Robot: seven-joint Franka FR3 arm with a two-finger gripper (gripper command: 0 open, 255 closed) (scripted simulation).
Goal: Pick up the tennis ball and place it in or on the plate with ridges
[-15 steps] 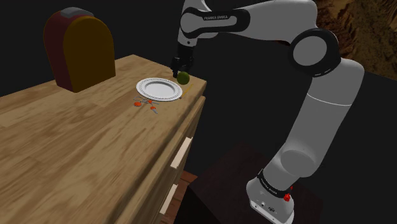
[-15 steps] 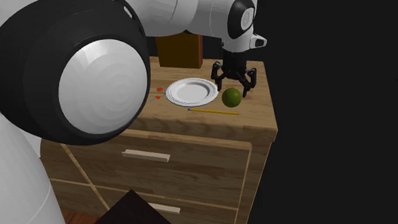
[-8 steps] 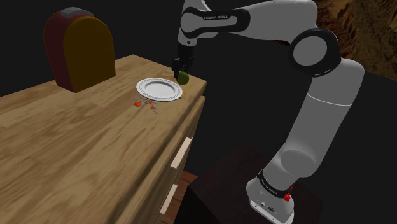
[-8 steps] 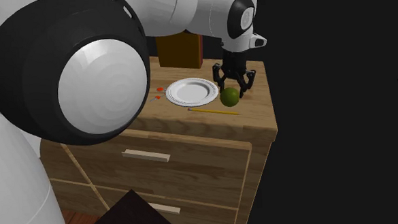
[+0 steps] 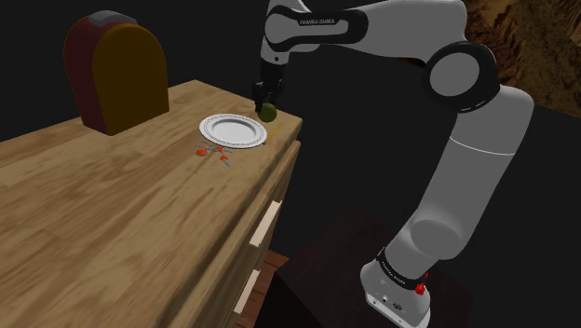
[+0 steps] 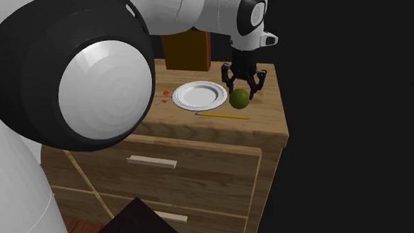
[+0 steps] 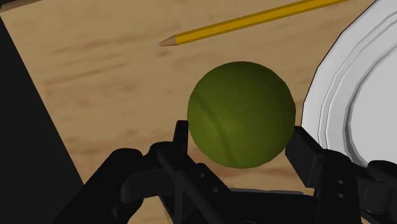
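A dull green tennis ball (image 7: 242, 114) sits between my two black fingers, which clasp it on both sides. In the shoulder view the ball (image 5: 268, 113) is at the wooden top's far corner, just beside the white ridged plate (image 5: 229, 130). My gripper (image 6: 240, 95) comes straight down on the ball (image 6: 240, 99) and is shut on it. The plate (image 6: 199, 95) lies just to the second exterior view's left of the ball, and its ridged rim (image 7: 356, 95) is close beside one finger. I cannot tell whether the ball still rests on the wood.
A yellow pencil (image 6: 222, 116) lies on the wood near the ball, pencil (image 7: 254, 22) pointing away from the plate. Small red bits (image 5: 212, 153) lie by the plate. A brown-and-red rounded box (image 5: 114, 70) stands at the back. The top's edge and drawers (image 6: 158, 163) are close by.
My fingers have closed in a little onto the tennis ball. The ball has shifted very slightly toward the plate; the arm has barely moved.
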